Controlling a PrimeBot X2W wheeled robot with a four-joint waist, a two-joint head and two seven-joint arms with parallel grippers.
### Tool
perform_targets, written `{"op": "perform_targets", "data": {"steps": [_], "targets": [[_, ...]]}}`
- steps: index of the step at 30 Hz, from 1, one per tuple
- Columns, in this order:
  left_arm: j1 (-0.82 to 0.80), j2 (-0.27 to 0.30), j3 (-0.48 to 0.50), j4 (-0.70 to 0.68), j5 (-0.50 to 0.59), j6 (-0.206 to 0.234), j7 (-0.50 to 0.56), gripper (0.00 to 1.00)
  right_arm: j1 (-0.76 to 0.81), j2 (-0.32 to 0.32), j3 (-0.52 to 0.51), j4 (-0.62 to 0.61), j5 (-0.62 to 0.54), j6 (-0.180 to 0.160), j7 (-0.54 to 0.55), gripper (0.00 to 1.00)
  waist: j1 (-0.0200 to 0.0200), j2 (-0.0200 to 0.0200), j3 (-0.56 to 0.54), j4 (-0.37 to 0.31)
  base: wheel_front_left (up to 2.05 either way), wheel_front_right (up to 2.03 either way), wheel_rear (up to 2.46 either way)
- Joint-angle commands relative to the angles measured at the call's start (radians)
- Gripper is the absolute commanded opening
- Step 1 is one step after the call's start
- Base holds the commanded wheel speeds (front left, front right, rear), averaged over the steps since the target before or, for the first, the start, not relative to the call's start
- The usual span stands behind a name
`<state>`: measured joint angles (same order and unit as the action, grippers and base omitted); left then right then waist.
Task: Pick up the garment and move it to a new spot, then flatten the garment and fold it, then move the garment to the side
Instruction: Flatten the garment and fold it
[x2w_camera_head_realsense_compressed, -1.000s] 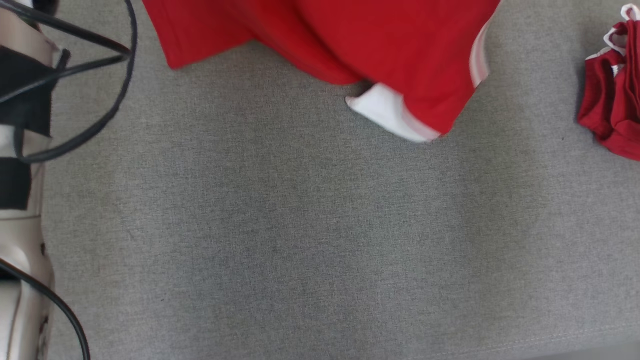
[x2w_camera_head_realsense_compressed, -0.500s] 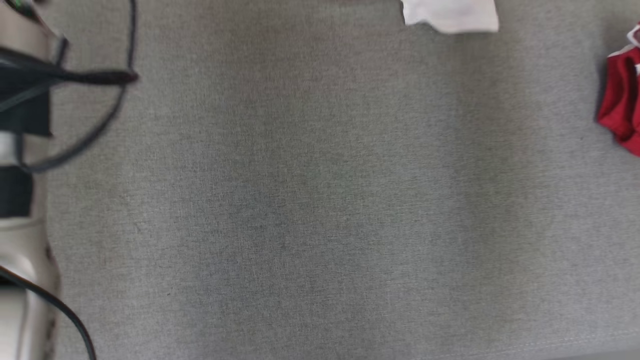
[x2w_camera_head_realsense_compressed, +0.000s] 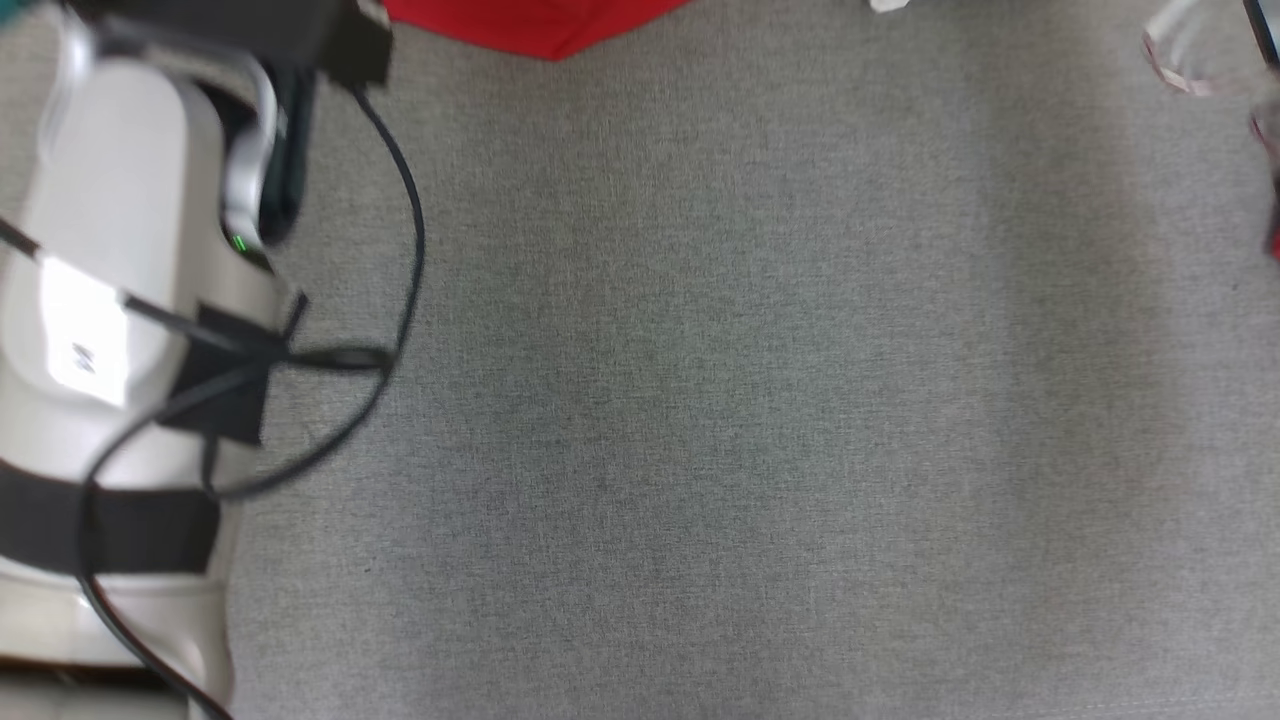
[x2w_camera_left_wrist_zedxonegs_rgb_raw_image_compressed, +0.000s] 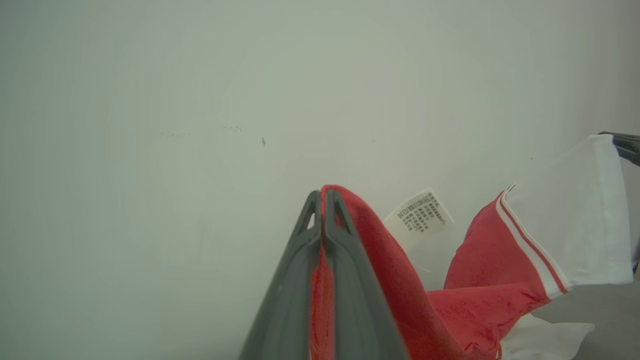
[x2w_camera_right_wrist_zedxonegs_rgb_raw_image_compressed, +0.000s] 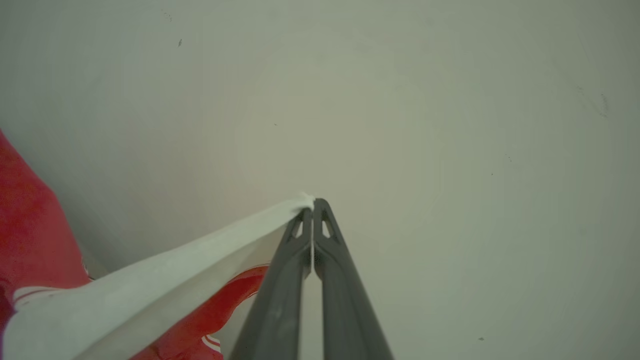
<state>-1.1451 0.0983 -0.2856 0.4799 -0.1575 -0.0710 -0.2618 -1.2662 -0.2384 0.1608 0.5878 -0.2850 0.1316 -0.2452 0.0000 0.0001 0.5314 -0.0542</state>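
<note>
Indoor spot, kind unclear: grey woven fabric surface (x2w_camera_head_realsense_compressed: 700, 400), plain pale wall (x2w_camera_left_wrist_zedxonegs_rgb_raw_image_compressed: 200, 100).

Flat grey woven-fabric surface (x2w_camera_head_realsense_compressed: 700, 420), faintly mottled with darker patches. At the head view's upper right, a smeared pale-pink and red cloth shape (x2w_camera_head_realsense_compressed: 1170, 62), too blurred to tell whether resting on it.

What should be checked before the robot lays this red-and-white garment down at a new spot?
1. Left jaws shut on the garment, red part: ok.
2. Right jaws shut on its white edge: ok.
3. Garment hanging free of the gray surface: cannot tell; the head view catches just a red tip at its top edge.
4. Bare gray surface ahead for laying down: ok.
5. Garment spread flat between the two grips: not ok, bunched, care label showing.
</note>
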Motion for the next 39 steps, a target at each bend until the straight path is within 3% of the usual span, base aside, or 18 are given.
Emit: {"op": "perform_targets", "data": {"steps": [1, 8, 13, 17, 24, 29, 39], "targets": [[0.046, 0.000, -0.001, -0.010, -0.006, -0.005, -0.004, 0.00, 0.049, -0.030, 0.003, -0.051, 0.041, -0.002, 0.020, 0.00, 0.0000, -0.0001, -0.025, 0.004, 0.00, 0.00, 0.00], [0.215, 0.007, 0.010, -0.064, -0.043, -0.015, -0.004, 0.00, 0.319, -0.125, -0.046, -0.410, 0.173, -0.002, 0.214, 0.00, 0.0000, -0.0001, -0.107, 0.003, 0.00, 0.00, 0.00], [0.330, 0.017, 0.005, -0.059, -0.077, -0.023, 0.002, 0.00, 0.545, -0.114, -0.145, -0.631, 0.224, -0.002, 0.431, 0.00, 0.0000, -0.0001, -0.178, 0.005, 0.00, 0.00, 0.00], [0.408, 0.030, -0.008, -0.056, -0.090, -0.023, 0.024, 0.00, 0.720, -0.106, -0.165, -0.751, 0.270, -0.002, 0.637, 0.00, 0.0000, -0.0001, -0.228, 0.003, 0.00, 0.00, 0.00], [0.529, 0.060, -0.016, -0.058, -0.100, -0.013, 0.075, 0.00, 0.950, -0.095, -0.137, -0.892, 0.372, -0.002, 0.968, 0.00, 0.0000, -0.0001, -0.302, -0.006, 0.00, 0.00, 0.00], [0.611, 0.083, -0.011, -0.063, -0.121, 0.001, 0.133, 0.00, 1.076, -0.144, -0.061, -0.973, 0.487, -0.002, 1.202, 0.00, 0.0000, -0.0001, -0.344, -0.013, 0.00, 0.00, 0.00], [0.766, 0.125, 0.012, -0.121, -0.170, 0.035, 0.256, 0.00, 1.202, -0.230, -0.022, -1.071, 0.672, -0.001, 1.508, 0.00, 0.0000, -0.0001, -0.389, -0.014, 0.00, 0.00, 0.00]]}}
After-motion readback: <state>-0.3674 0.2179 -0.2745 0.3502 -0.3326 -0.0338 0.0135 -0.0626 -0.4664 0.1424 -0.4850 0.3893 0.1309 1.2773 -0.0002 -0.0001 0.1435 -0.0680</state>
